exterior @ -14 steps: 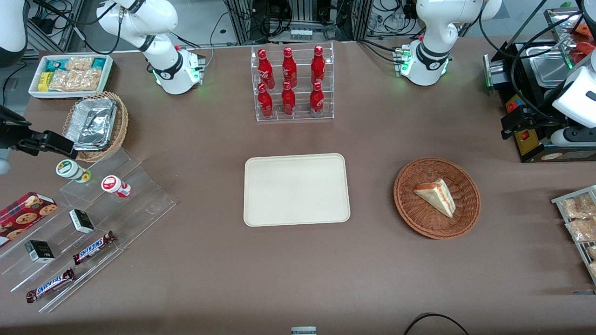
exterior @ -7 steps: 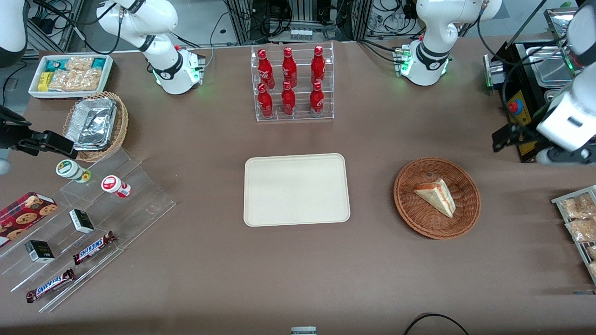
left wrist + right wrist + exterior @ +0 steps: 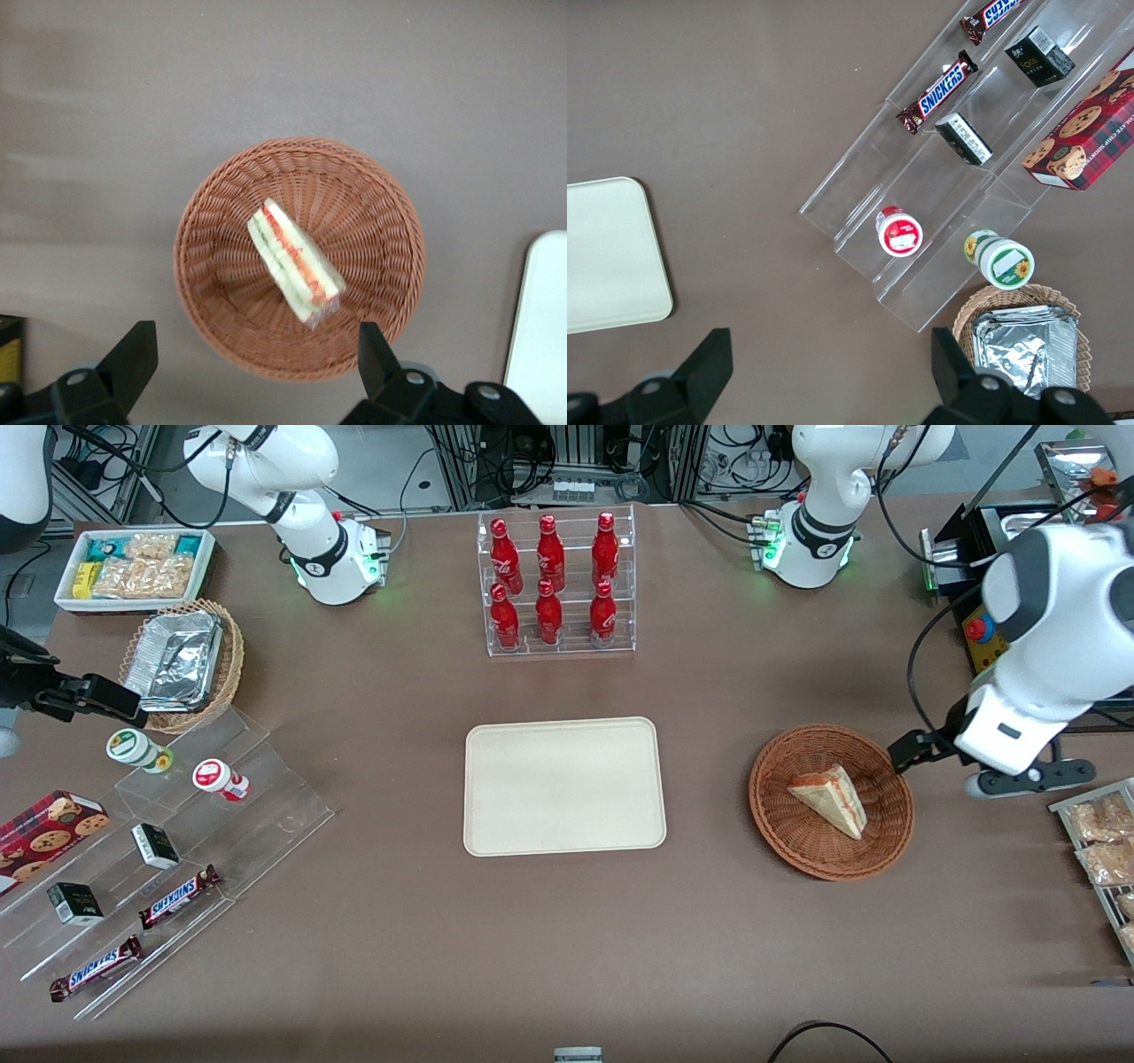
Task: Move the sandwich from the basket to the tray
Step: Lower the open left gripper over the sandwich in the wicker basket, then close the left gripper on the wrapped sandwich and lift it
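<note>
Swung in from the working arm's end, the gripper (image 3: 251, 372) now hovers above the basket (image 3: 831, 802), fingers (image 3: 133, 352) spread (nothing grabbed yet), so the sandwich (image 3: 829, 799) still needs lifting over to the tray (image 3: 564, 786).

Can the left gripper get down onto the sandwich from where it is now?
Probably yes. The gripper hangs above the basket with fingers spread wide, and the sandwich lies alone and uncovered in the middle. The low basket rim is the only nearby obstruction, and it looks shallow.
</note>
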